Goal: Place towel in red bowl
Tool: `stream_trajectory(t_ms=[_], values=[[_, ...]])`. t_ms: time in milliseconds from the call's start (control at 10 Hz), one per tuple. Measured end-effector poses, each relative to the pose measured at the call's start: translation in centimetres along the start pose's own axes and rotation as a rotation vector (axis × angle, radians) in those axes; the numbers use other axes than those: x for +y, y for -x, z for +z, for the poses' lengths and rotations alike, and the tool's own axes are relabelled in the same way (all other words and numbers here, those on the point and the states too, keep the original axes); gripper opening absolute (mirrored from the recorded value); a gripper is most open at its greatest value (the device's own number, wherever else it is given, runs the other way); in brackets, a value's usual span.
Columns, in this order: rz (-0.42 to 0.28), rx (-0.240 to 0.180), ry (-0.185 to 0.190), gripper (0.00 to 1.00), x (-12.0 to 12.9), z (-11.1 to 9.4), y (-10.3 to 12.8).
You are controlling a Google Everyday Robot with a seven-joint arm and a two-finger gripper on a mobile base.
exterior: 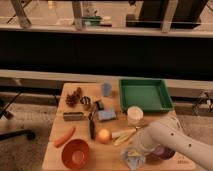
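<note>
The red bowl (pixel 75 153) stands upright at the table's front left, with nothing visible inside. The towel (pixel 132 160) is a pale crumpled bundle at the front edge, right of the bowl. My white arm reaches in from the lower right. Its gripper (pixel 135 148) is right over the towel. The arm hides part of the towel and the gripper's tip.
A carrot (pixel 64 136) lies behind the bowl; an orange fruit (pixel 103 135) and a banana (pixel 123 134) lie between the bowl and the arm. A purple bowl (pixel 162 153) sits under the arm. Farther back are a green tray (pixel 145 94), a white cup (pixel 135 114), a blue cup (pixel 106 89) and a sponge (pixel 106 116).
</note>
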State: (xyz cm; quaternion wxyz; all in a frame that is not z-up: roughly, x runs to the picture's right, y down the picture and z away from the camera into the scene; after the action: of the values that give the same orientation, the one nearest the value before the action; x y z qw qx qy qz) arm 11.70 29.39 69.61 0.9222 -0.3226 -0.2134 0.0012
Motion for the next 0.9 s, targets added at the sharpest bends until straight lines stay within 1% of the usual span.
stream_trajectory(t_ms=[400,500,700,900], values=[[-0.077,-0.071,0.029,0.18,-0.2,-0.7,4.6],[-0.094,-0.081,0.033,0.18,-0.2,-1.0,5.5],[-0.129,-0.113,0.028,0.18,-0.3,-2.3,7.4],[-0.157,-0.146,0.028,0.18,-0.2,-3.1,9.1]])
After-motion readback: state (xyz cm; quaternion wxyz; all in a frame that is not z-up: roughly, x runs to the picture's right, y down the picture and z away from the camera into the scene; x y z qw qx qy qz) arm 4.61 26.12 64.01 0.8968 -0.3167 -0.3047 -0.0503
